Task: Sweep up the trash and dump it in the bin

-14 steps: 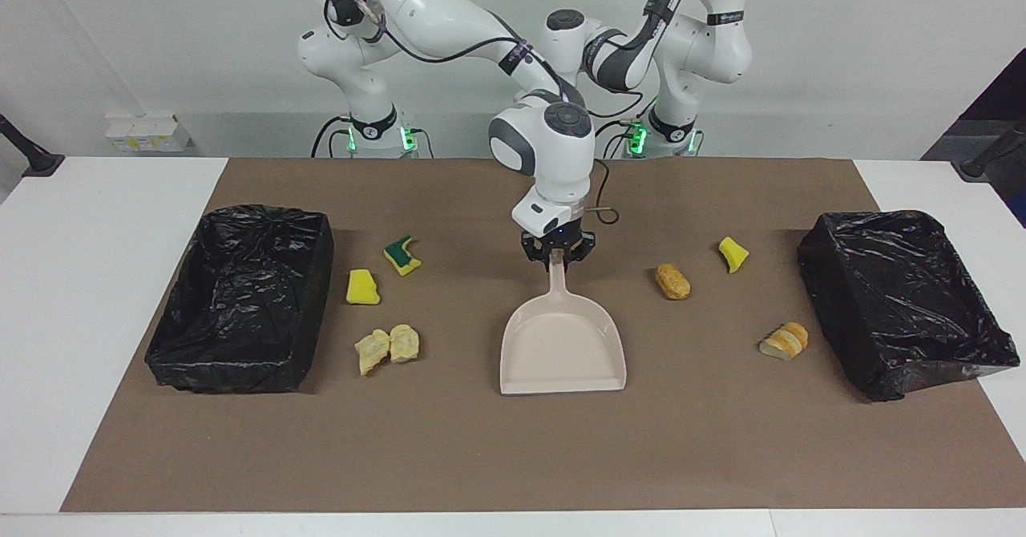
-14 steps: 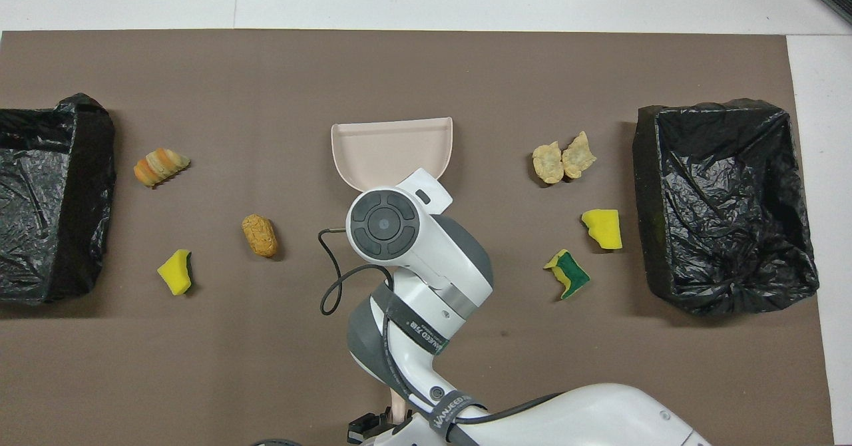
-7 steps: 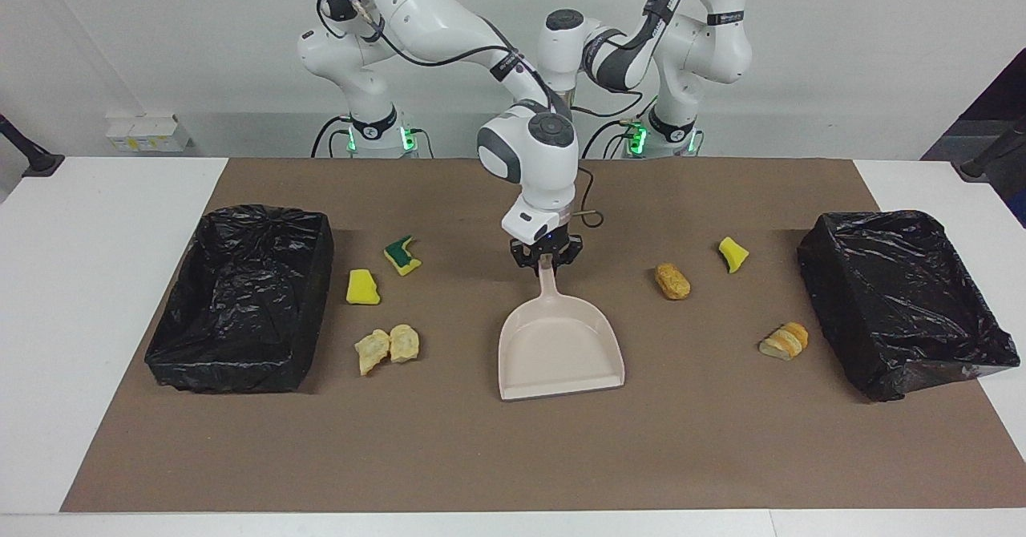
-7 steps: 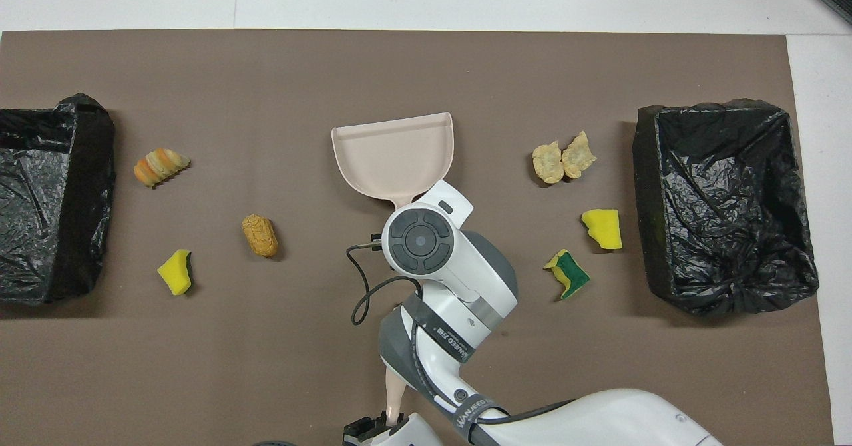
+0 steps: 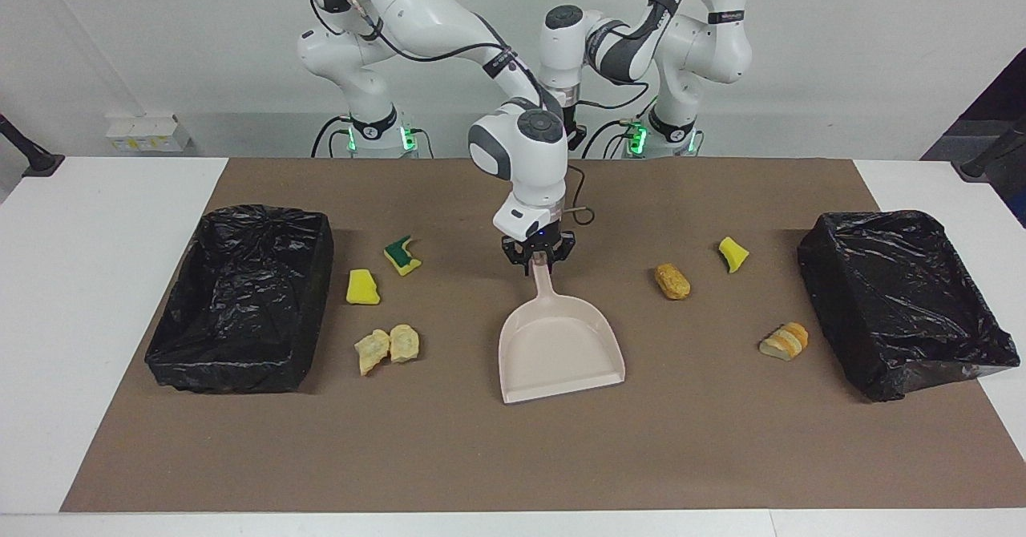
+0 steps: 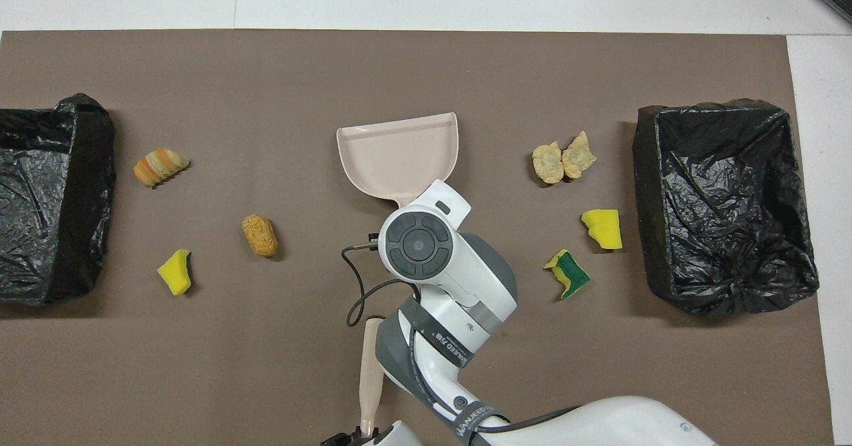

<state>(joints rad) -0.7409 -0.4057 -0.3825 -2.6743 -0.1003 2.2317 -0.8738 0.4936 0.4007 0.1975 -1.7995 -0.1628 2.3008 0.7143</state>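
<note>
The right hand point(image 5: 538, 259) was clenched on the dustpan point(image 5: 559, 349) handle at mid-surface. The left hand point(image 6: 346, 438), clenched on a brush point(image 6: 369, 366) handle, stayed low. Seven trash scraps point(image 5: 672, 280) lay on the surface to either side of the right hand.

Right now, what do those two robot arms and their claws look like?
Both arms are glossy white with rounded dark grey joints, black cables strapped along them and green lights at the bases. The right gripper is small, black and two-fingered with a blue light; the left gripper barely shows.

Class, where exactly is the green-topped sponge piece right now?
The green-topped sponge piece lies on the brown mat toward the right arm's end, beside the plain yellow sponge bit and slightly nearer the robots.
</note>
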